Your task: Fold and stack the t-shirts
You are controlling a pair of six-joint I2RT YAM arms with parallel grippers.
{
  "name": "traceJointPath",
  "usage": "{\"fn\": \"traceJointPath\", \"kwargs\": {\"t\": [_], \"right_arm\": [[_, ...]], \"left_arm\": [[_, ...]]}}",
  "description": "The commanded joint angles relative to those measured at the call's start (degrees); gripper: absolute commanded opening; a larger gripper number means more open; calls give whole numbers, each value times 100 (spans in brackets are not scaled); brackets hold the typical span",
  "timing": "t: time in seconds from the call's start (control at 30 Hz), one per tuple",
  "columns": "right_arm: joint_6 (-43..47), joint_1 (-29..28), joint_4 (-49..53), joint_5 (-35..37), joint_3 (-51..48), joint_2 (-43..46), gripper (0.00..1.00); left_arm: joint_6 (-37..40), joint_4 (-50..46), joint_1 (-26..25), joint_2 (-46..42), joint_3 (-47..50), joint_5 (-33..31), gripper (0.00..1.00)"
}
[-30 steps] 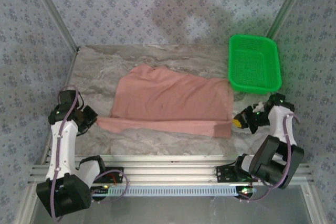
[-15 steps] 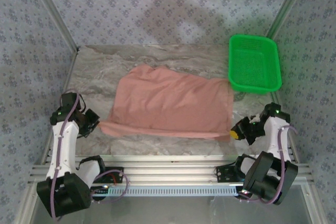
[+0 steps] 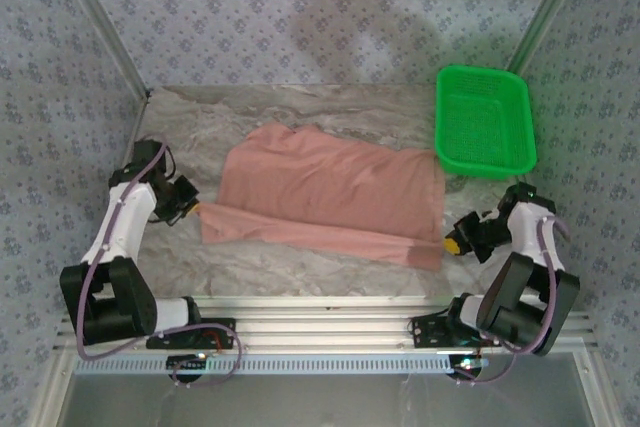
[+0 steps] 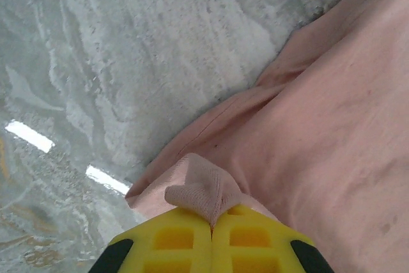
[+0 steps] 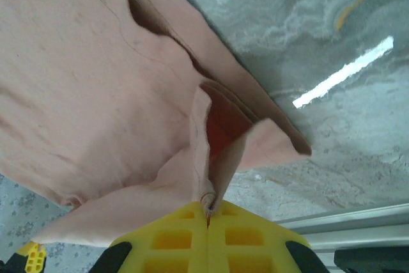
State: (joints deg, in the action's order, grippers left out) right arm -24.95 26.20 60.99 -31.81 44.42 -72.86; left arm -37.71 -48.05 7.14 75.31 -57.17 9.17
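No writing, label, brand mark, number or sign was legible anywhere. The soft salmon-pink cloth t-shirt (image 3: 330, 197) on the grey marbled counter (image 3: 300, 112) presented plain fabric, and the green plastic mesh basket (image 3: 441, 127) bore no lettering that could be made out. The blue-grey wall covering (image 3: 300, 7) carried a repeating small floral motif, not characters.

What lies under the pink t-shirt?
The marbled table shows all around the t-shirt, so it lies on that. Anything beneath the cloth's middle is covered. The left gripper and right gripper pinch its near corners.
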Motion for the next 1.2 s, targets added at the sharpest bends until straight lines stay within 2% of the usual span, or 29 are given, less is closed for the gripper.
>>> {"fn": "traceJointPath", "kwargs": {"t": [0.0,0.53,1.17], "right_arm": [[121,-48,-200,185,158,-193,0],[386,-237,-553,320,333,-1008,0],[294,-944,-640,589,879,-1627,0]], "left_arm": [[209,88,-71,259,-345,-132,0],[658,51,-257,1204,-948,-187,0],[594,110,-182,1201,-816,-444,0]]}}
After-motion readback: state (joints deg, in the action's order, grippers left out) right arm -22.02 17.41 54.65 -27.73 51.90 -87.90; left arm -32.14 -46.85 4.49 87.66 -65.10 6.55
